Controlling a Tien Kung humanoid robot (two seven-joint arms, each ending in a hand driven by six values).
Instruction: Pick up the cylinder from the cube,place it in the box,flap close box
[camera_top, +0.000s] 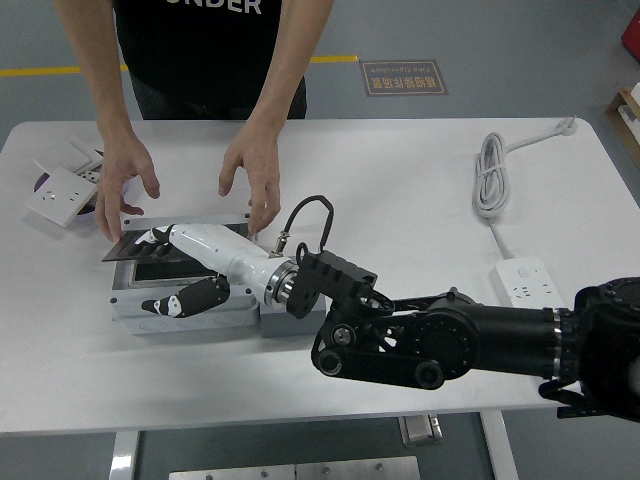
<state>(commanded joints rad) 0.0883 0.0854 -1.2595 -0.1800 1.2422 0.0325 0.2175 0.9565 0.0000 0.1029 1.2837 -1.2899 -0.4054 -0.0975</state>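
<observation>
The grey box (190, 312) stands left of centre. Its clear lid (118, 248) is folded down low over it. My right hand (160, 270) lies across the lid with fingers spread flat and thumb over the front wall, holding nothing. The grey cube (272, 323) next to the box's right end is mostly hidden behind my wrist. The cylinder is not visible. A person's hands (250, 168) hover just above the box's far edge, one fingertip down near the lid's right corner. My left arm is out of view.
White wall sockets (62, 192) lie at the far left beside the person's other hand (124, 183). A coiled white cable (490, 175) and a white power strip (526, 281) lie on the right. My black right arm (470, 340) spans the table's front right.
</observation>
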